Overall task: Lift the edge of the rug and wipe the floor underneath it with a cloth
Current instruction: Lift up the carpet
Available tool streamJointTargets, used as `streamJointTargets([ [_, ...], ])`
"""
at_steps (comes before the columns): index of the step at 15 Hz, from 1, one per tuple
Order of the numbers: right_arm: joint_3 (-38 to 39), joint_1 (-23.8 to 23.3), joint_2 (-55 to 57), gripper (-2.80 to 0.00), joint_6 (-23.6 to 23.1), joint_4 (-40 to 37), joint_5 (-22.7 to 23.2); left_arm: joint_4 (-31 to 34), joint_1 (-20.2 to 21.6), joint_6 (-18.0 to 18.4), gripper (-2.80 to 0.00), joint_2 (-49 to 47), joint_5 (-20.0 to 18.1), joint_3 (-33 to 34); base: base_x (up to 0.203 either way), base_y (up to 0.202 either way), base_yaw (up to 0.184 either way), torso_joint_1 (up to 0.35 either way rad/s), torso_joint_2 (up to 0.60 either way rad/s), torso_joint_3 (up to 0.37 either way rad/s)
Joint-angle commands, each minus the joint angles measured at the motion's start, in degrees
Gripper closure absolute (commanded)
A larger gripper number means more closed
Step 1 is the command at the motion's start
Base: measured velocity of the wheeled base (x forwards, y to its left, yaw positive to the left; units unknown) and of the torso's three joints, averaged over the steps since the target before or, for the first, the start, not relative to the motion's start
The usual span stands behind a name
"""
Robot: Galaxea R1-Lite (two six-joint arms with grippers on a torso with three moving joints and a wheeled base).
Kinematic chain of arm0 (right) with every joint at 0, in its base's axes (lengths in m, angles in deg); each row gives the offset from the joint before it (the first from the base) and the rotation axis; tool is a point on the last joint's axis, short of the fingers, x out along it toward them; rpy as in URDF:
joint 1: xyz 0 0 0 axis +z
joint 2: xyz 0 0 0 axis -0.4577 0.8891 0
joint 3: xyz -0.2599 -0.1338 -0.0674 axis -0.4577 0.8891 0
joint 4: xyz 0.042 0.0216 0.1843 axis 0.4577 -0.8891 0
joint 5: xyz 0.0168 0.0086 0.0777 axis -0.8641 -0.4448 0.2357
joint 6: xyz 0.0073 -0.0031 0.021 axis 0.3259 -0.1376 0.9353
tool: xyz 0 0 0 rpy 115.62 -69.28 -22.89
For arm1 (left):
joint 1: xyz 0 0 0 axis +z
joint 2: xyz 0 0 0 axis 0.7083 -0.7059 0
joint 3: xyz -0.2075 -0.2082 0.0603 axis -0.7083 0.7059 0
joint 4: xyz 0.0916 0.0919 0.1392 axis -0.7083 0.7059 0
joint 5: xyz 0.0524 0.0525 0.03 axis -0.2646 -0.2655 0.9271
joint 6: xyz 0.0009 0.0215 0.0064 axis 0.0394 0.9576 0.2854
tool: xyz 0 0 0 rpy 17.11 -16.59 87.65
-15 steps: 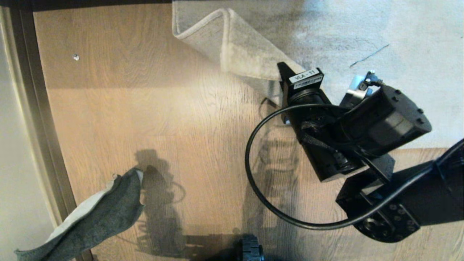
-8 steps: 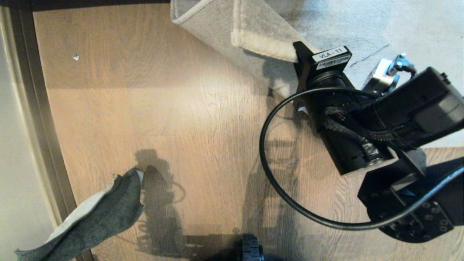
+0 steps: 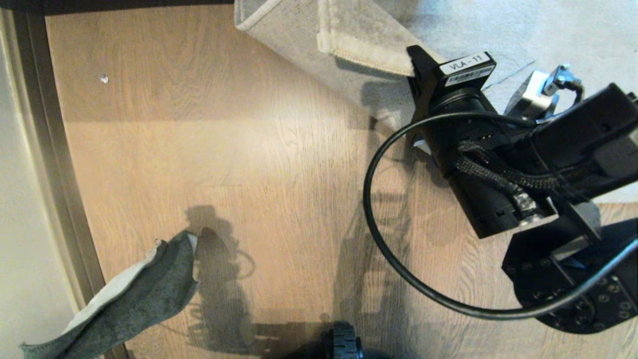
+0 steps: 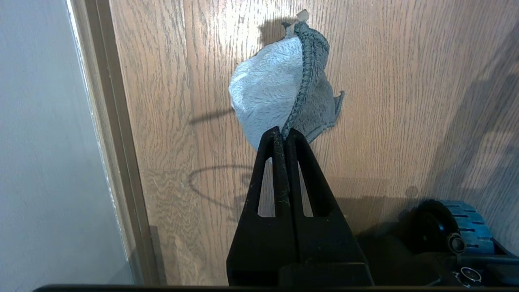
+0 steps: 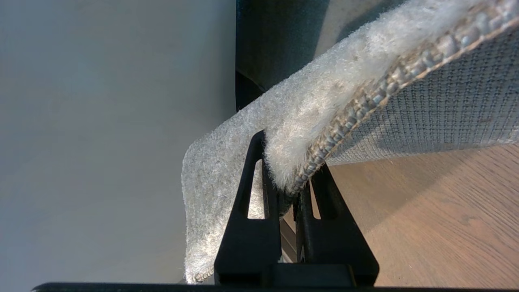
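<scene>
The pale grey-beige rug edge [image 3: 359, 45] is peeled up and folded back at the top of the head view, its woven underside showing. My right gripper [image 3: 414, 62] is shut on that border; the right wrist view shows its jaws [image 5: 290, 162] pinching the pile and stitched hem [image 5: 324, 121] above the floor. Brown plank floor [image 3: 224, 149] lies bare below the fold. At the lower left hangs the cloth [image 3: 134, 294], dark grey with an off-white face. In the left wrist view my left gripper [image 4: 284, 132] is shut on the cloth [image 4: 279, 89], above the floor.
A dark baseboard strip [image 3: 45, 149] and a pale wall [image 3: 15, 199] run down the left side. A small speck [image 3: 103, 78] lies on the planks. My base wheel [image 3: 344, 344] shows at the bottom, and a black cable [image 3: 379, 239] loops off the right arm.
My right gripper has moved up and to the right with the rug edge, folding the rug further back and baring more floor. The left gripper and the cloth have not moved.
</scene>
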Motion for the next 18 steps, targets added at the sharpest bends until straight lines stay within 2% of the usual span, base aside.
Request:
streamJointTargets([
  [1,0.0,0.0,0.0,0.00,0.3,2.8,-0.1,0.0,0.0,0.0,0.00,0.0,0.0,0.0,0.000,0.000,0.000,0.000,0.00,0.000],
  [6,0.0,-0.1,0.3,0.00,0.4,2.8,1.9,0.0,0.0,0.0,0.00,0.0,0.0,0.0,0.000,0.000,0.000,0.000,0.00,0.000],
  [18,-0.1,-0.1,1.2,0.00,0.2,2.8,2.0,0.1,0.0,0.3,0.00,0.0,-0.2,0.0,0.000,0.000,0.000,0.000,0.00,0.000],
])
